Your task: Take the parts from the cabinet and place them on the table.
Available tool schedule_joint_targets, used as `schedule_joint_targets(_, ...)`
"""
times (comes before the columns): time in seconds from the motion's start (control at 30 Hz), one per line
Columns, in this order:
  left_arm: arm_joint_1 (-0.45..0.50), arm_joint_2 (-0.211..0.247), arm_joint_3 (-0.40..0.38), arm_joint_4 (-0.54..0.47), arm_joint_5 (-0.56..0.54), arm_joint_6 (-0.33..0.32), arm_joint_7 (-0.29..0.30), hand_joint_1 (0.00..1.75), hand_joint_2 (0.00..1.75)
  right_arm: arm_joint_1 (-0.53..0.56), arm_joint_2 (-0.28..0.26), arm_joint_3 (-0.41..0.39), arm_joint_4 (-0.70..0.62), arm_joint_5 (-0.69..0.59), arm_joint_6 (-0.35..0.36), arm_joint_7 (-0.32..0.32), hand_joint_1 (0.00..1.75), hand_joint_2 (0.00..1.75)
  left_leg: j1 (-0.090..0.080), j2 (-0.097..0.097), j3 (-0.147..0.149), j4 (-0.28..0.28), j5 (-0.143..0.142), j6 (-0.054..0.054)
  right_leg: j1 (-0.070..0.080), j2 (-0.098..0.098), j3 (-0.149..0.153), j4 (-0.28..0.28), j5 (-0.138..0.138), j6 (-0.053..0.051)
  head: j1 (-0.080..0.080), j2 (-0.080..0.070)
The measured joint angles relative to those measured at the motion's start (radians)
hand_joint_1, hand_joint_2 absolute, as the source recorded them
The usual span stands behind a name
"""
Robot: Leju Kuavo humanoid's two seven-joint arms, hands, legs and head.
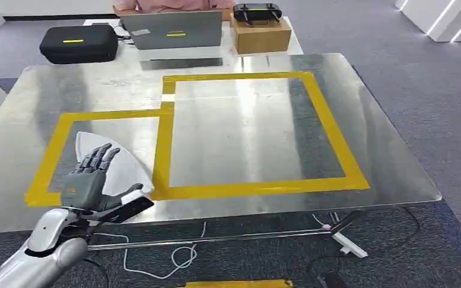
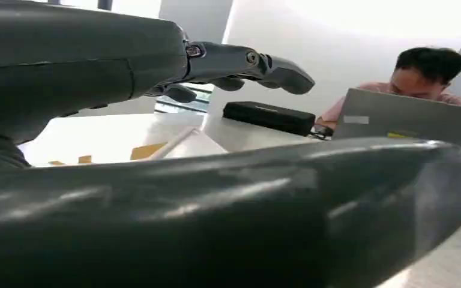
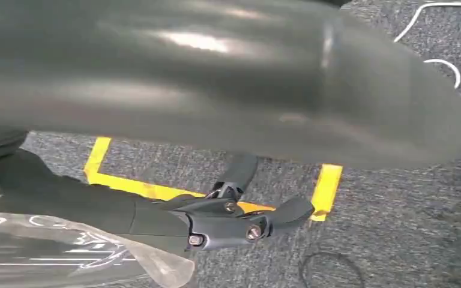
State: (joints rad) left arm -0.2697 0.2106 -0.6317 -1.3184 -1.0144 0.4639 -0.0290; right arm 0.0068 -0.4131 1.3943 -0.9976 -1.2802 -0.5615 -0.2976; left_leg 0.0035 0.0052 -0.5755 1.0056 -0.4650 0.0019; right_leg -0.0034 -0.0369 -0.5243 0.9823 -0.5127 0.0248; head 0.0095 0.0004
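A flat white part (image 1: 123,165) lies on the metal table (image 1: 240,132), inside the smaller yellow-taped rectangle (image 1: 57,150) near the front left edge. My left hand (image 1: 90,177) hovers over the part's near end with fingers spread and thumb out to the side, holding nothing. In the left wrist view, daylight shows between the left hand's (image 2: 84,78) fingers and thumb. My right hand (image 3: 156,219) hangs over the carpet with fingers stretched out, and nothing sits between them and the thumb. A clear plastic sheet (image 3: 66,252) lies against its underside.
The larger yellow-taped rectangle (image 1: 330,138) takes up the middle and right of the table. Beyond the far edge are a black case (image 1: 78,43), a laptop (image 1: 171,29) with a person (image 1: 168,5) behind it, and a cardboard box (image 1: 262,35). White cables (image 1: 174,255) trail on the carpet.
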Motion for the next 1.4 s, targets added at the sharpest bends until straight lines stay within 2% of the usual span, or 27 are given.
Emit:
schedule_joint_targets(0.17, 0.000, 0.002, 0.002, -0.002, 0.017, 0.006, -0.001, 0.00, 0.00, -0.002, 0.000, 0.000, 0.005, 0.000, 0.008, -0.005, 0.00, 0.00, -0.005, 0.000, -0.001, 0.005, -0.004, 0.007, -0.006, 0.000, 0.001, -0.001, 0.001, 0.005, 0.000, 0.000)
schedule_joint_targets(0.3, 0.000, 0.007, 0.006, -0.008, 0.021, 0.006, -0.001, 0.00, 0.00, -0.007, 0.000, 0.000, 0.005, 0.000, 0.004, -0.005, 0.00, 0.00, -0.011, 0.000, -0.003, 0.006, -0.006, 0.019, -0.010, -0.002, 0.003, -0.007, 0.003, 0.017, -0.001, 0.000)
schedule_joint_targets(0.33, 0.000, 0.009, 0.008, -0.014, 0.021, 0.006, 0.000, 0.00, 0.00, -0.008, 0.000, 0.000, 0.005, 0.000, 0.001, -0.005, 0.00, 0.00, -0.008, -0.001, 0.001, -0.005, 0.006, 0.027, -0.007, -0.003, 0.006, -0.007, 0.008, 0.024, 0.000, 0.000)
schedule_joint_targets(0.4, -0.004, 0.009, 0.008, -0.021, 0.022, -0.001, 0.002, 0.00, 0.00, -0.008, 0.000, 0.001, 0.003, 0.002, -0.005, 0.000, 0.00, 0.00, 0.001, 0.000, 0.007, -0.020, 0.016, 0.037, -0.010, 0.023, -0.017, 0.035, -0.042, 0.027, 0.002, 0.000)
schedule_joint_targets(0.47, -0.001, 0.010, 0.008, -0.022, 0.024, -0.004, 0.004, 0.00, 0.00, -0.006, 0.000, 0.001, 0.004, 0.001, -0.011, 0.003, 0.00, 0.00, 0.001, -0.001, 0.002, -0.020, 0.018, 0.039, -0.012, 0.033, -0.084, 0.187, -0.120, 0.032, 0.005, 0.000)
schedule_joint_targets(0.5, 0.000, 0.012, 0.008, -0.022, 0.024, -0.006, 0.005, 0.00, 0.00, -0.004, 0.000, 0.002, 0.004, 0.001, -0.012, 0.004, 0.00, 0.00, 0.000, -0.002, -0.001, -0.020, 0.018, 0.039, -0.012, 0.033, -0.119, 0.261, -0.147, 0.036, 0.005, 0.000)
schedule_joint_targets(0.53, 0.002, 0.012, 0.008, -0.022, 0.024, -0.009, 0.005, 0.00, 0.00, -0.003, 0.000, 0.003, 0.004, 0.001, -0.012, 0.005, 0.00, 0.00, 0.000, -0.003, -0.002, -0.019, 0.018, 0.039, -0.013, 0.033, -0.136, 0.296, -0.148, 0.039, 0.005, 0.000)
schedule_joint_targets(0.57, 0.005, 0.013, 0.008, -0.022, 0.024, -0.011, 0.005, 0.00, 0.00, -0.002, 0.000, 0.003, 0.004, 0.000, -0.013, 0.006, 0.00, 0.00, 0.001, -0.005, -0.002, -0.019, 0.019, 0.038, -0.016, 0.033, -0.130, 0.284, -0.123, 0.043, 0.006, 0.000)
schedule_joint_targets(0.6, 0.007, 0.014, 0.008, -0.022, 0.024, -0.016, 0.006, 0.00, 0.00, -0.003, 0.000, 0.004, 0.004, 0.000, -0.013, 0.007, 0.00, 0.00, 0.003, -0.007, -0.002, -0.018, 0.020, 0.035, -0.020, 0.033, -0.105, 0.230, -0.081, 0.045, 0.005, 0.000)
schedule_joint_targets(0.67, 0.008, 0.017, 0.008, -0.022, 0.024, -0.022, 0.011, 0.00, 0.00, -0.004, -0.001, 0.004, 0.004, 0.000, -0.012, 0.008, 0.00, 0.00, 0.006, -0.010, -0.004, -0.011, 0.019, 0.025, -0.029, 0.033, -0.018, 0.061, 0.002, 0.051, 0.006, 0.000)
schedule_joint_targets(0.7, 0.009, 0.018, 0.010, -0.022, 0.024, -0.024, 0.013, 0.00, 0.00, -0.005, -0.001, 0.004, 0.004, -0.001, -0.010, 0.008, 0.00, 0.00, 0.003, -0.012, -0.010, -0.008, 0.020, 0.017, -0.028, 0.042, 0.013, 0.022, -0.015, 0.052, 0.006, 0.000)
schedule_joint_targets(0.73, 0.009, 0.021, 0.013, -0.021, 0.024, -0.026, 0.017, 0.00, 0.00, -0.004, -0.001, 0.005, 0.004, -0.002, -0.010, 0.008, 0.00, 0.00, -0.001, -0.015, -0.016, -0.002, 0.023, 0.009, -0.026, 0.048, 0.013, 0.017, -0.006, 0.039, 0.006, 0.000)
schedule_joint_targets(0.83, 0.020, 0.027, 0.017, -0.021, 0.021, -0.033, 0.023, 0.00, 0.00, 0.000, -0.001, 0.009, 0.003, -0.004, -0.013, 0.009, 0.00, 0.00, 0.002, -0.019, -0.024, 0.001, 0.036, -0.009, -0.023, 0.045, 0.000, 0.020, -0.006, 0.021, 0.006, 0.000)
schedule_joint_targets(0.87, 0.025, 0.028, 0.017, -0.021, 0.021, -0.036, 0.023, 0.00, 0.00, -0.001, -0.001, 0.011, 0.003, -0.005, -0.013, 0.010, 0.00, 0.00, 0.005, -0.020, -0.029, 0.009, 0.024, -0.014, -0.028, 0.040, -0.006, 0.016, 0.002, 0.007, 0.006, 0.000)
schedule_joint_targets(0.9, 0.028, 0.030, 0.019, -0.021, 0.019, -0.039, 0.025, 0.00, 0.00, -0.002, -0.001, 0.013, 0.003, -0.007, -0.013, 0.011, 0.00, 0.00, 0.005, -0.015, -0.041, 0.037, -0.015, -0.019, -0.026, 0.039, -0.013, 0.016, 0.008, -0.002, 0.002, 0.000)
schedule_joint_targets(0.97, 0.031, 0.034, 0.025, -0.021, 0.017, -0.046, 0.033, 0.00, 0.00, -0.002, -0.001, 0.015, 0.003, -0.009, -0.013, 0.013, 0.00, 0.00, 0.006, -0.014, -0.089, 0.185, -0.120, -0.025, -0.021, 0.036, -0.030, 0.017, 0.020, -0.017, 0.003, 0.000)
schedule_joint_targets(1.0, 0.035, 0.036, 0.026, -0.021, 0.016, -0.048, 0.037, 0.00, 0.00, -0.002, -0.001, 0.016, 0.003, -0.009, -0.014, 0.014, 0.00, 0.00, 0.006, -0.014, -0.110, 0.257, -0.156, -0.026, -0.018, 0.034, -0.039, 0.017, 0.026, -0.019, 0.003, 0.000)
schedule_joint_targets(1.03, 0.041, 0.038, 0.027, -0.020, 0.016, -0.050, 0.039, 0.00, 0.00, -0.002, -0.001, 0.018, 0.003, -0.010, -0.015, 0.016, 0.00, 0.00, 0.006, -0.014, -0.119, 0.305, -0.172, -0.025, -0.015, 0.033, -0.048, 0.018, 0.032, -0.021, 0.003, 0.000)
schedule_joint_targets(1.07, 0.045, 0.040, 0.027, -0.019, 0.014, -0.055, 0.039, 0.00, 0.00, -0.002, -0.001, 0.019, 0.003, -0.010, -0.019, 0.019, 0.00, 0.00, 0.006, -0.014, -0.105, 0.303, -0.162, -0.021, -0.012, 0.032, -0.058, 0.020, 0.039, -0.021, 0.003, 0.000)
schedule_joint_targets(1.1, 0.049, 0.041, 0.029, -0.019, 0.013, -0.056, 0.039, 0.00, 0.00, -0.003, -0.001, 0.019, 0.002, -0.011, -0.021, 0.021, 0.00, 0.00, 0.005, -0.014, -0.072, 0.262, -0.132, -0.015, -0.009, 0.031, -0.067, 0.021, 0.045, -0.022, 0.003, 0.000)
schedule_joint_targets(1.17, 0.050, 0.043, 0.036, -0.019, 0.012, -0.057, 0.040, 0.00, 0.00, -0.004, -0.001, 0.024, 0.000, -0.013, -0.021, 0.023, 0.00, 0.00, -0.001, -0.013, 0.037, 0.093, -0.067, 0.003, -0.004, 0.031, -0.078, 0.023, 0.056, -0.021, 0.003, 0.000)
schedule_joint_targets(1.2, 0.049, 0.044, 0.041, -0.019, 0.010, -0.058, 0.040, 0.00, 0.00, -0.005, -0.001, 0.024, -0.002, -0.013, -0.021, 0.025, 0.00, 0.00, -0.007, -0.011, 0.086, 0.017, -0.066, 0.017, -0.004, 0.030, -0.081, 0.023, 0.061, -0.019, 0.004, 0.000)
schedule_joint_targets(1.23, 0.049, 0.044, 0.043, -0.019, 0.009, -0.061, 0.041, 0.00, 0.00, -0.006, -0.001, 0.025, -0.005, -0.014, -0.021, 0.026, 0.00, 0.00, -0.009, -0.007, 0.103, -0.018, -0.072, 0.022, 0.002, 0.030, -0.087, 0.024, 0.066, -0.013, 0.004, 0.000)
schedule_joint_targets(1.27, 0.050, 0.044, 0.046, -0.019, 0.009, -0.062, 0.041, 0.00, 0.00, -0.007, -0.002, 0.027, -0.005, -0.016, -0.020, 0.027, 0.00, 0.00, -0.012, -0.008, 0.098, -0.021, -0.068, 0.020, -0.001, 0.028, -0.090, 0.023, 0.077, -0.004, 0.004, 0.000)
schedule_joint_targets(1.33, 0.054, 0.046, 0.050, -0.019, 0.006, -0.066, 0.046, 0.00, 0.00, -0.008, -0.002, 0.029, -0.008, -0.016, -0.021, 0.029, 0.00, 0.00, -0.016, -0.009, 0.089, -0.022, -0.057, 0.026, -0.005, 0.027, -0.090, 0.016, 0.092, 0.009, 0.005, 0.000)
schedule_joint_targets(1.37, 0.055, 0.045, 0.051, -0.019, 0.006, -0.069, 0.048, 0.00, 0.00, -0.007, -0.006, 0.032, -0.011, -0.016, -0.024, 0.031, 0.00, 0.00, -0.005, -0.007, 0.087, -0.038, -0.040, 0.032, -0.004, 0.029, -0.094, 0.018, 0.090, 0.015, 0.003, 0.000)
schedule_joint_targets(1.4, 0.053, 0.045, 0.051, -0.019, 0.005, -0.074, 0.052, 0.00, 0.00, -0.007, -0.008, 0.033, -0.018, -0.015, -0.028, 0.034, 0.00, 0.00, -0.006, -0.004, 0.078, -0.037, -0.030, 0.035, -0.007, 0.033, -0.105, 0.034, 0.056, 0.019, 0.006, 0.000)
